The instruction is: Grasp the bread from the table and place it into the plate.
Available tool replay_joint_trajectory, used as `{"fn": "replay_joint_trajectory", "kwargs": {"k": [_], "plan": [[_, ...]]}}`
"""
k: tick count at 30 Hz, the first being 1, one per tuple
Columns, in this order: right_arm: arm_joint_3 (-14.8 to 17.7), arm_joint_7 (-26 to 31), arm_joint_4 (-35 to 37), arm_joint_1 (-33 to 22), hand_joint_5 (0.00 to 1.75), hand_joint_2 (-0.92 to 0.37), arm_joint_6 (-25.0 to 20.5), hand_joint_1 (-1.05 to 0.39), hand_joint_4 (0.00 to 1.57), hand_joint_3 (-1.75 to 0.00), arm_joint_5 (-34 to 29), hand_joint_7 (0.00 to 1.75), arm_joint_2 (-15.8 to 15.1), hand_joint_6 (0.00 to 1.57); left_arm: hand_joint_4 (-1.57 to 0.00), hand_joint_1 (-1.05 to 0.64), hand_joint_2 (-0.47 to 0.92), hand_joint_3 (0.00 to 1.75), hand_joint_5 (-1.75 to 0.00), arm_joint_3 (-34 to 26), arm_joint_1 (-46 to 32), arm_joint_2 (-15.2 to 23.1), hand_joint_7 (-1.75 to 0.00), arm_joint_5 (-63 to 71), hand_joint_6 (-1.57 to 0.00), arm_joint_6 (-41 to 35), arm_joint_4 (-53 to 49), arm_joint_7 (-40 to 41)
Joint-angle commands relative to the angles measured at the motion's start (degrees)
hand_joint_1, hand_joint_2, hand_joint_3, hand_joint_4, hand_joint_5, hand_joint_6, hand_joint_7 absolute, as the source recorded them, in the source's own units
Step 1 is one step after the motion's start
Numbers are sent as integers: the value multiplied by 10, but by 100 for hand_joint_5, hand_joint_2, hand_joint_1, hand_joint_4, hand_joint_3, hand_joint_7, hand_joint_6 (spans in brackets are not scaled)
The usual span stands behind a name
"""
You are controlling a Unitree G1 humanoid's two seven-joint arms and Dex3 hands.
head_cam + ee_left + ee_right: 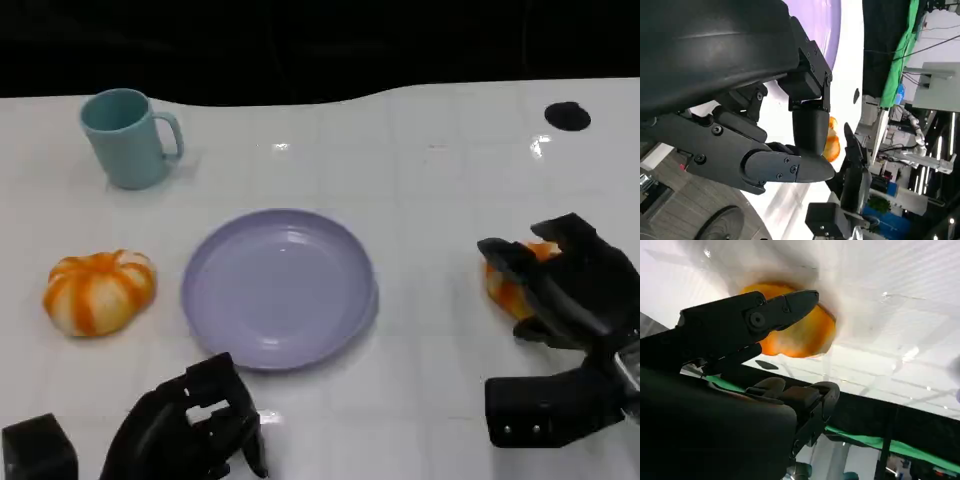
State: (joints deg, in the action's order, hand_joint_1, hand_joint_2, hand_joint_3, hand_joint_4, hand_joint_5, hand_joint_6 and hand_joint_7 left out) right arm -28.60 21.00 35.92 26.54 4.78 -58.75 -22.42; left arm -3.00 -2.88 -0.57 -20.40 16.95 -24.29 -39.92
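While the lilac plate [278, 288] sits bare at the table's middle, the right hand [560, 290] is around the glossy orange bread [508, 290] to the plate's right, fingers spread, no firm grip yet; lifting and placing remain. The left wrist view has the left hand [785, 165] loosely curled, holding nothing. In the right wrist view, one finger [765, 312] lies over the rounded bread.

A white table [440, 200] is catching glints of light under a dark backdrop. Green cloth [900, 55] is hanging beyond it, beside cluttered equipment [920, 150].
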Motion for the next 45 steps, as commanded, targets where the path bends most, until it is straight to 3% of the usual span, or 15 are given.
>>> {"fn": "replay_joint_trajectory", "kwargs": {"k": [1, 7, 22, 29, 36, 39, 42, 43, 45], "plan": [[-14, 12, 38, 29, 40, -85, -8, -57, 20, 0, 2, 0, 3, 34, -78, -61, 84, 36, -175, -2, -5, 8, -148, 4, -71, -4, 11, 9], [-23, 16, 71, 43, 35, -81, -17, -57, 24, 0, 8, 1, 10, 36, -78, -62, 85, 35, -175, -2, -7, 9, -148, 2, -72, 0, 11, 6], [-18, -13, 42, 21, 22, -85, -25, -50, 27, -1, 34, 0, -6, 35, -79, -61, 86, 33, -175, -4, -8, 9, -146, -3, -72, -3, 14, 0], [-16, -37, 51, 22, 19, -81, -16, -47, 32, 0, 58, 1, -2, 36, -78, -62, 86, 32, -175, -3, -12, 11, -147, -4, -72, -14, 23, 1], [-18, -81, 88, 49, 13, -86, -15, -42, 55, -1, 82, 3, 10, 52, -78, -62, 87, 29, -175, -3, -15, 11, -149, -2, -71, -13, 28, 4], [-12, -68, 113, 57, 13, -85, 5, -37, 72, 0, 98, 5, 17, 64, -78, -61, 87, 29, -175, -3, -15, 11, -149, -6, -71, -18, 29, 1], [-6, -20, 149, 64, 15, -84, 50, -28, 91, 0, 116, 6, 21, 78, -77, -61, 87, 29, -175, -4, -16, 11, -149, -7, -71, -23, 33, 2], [-8, 0, 162, 68, 47, -84, 65, -23, 100, -1, 117, 7, 21, 93, -77, -60, 87, 29, -175, -4, -16, 12, -149, -6, -71, -22, 33, 3], [-12, 21, 184, 76, 125, -86, 81, -19, 89, -1, 119, 7, 24, 112, -77, -60, 87, 28, -175, -5, -16, 12, -149, -4, -70, -19, 31, 4]]}}
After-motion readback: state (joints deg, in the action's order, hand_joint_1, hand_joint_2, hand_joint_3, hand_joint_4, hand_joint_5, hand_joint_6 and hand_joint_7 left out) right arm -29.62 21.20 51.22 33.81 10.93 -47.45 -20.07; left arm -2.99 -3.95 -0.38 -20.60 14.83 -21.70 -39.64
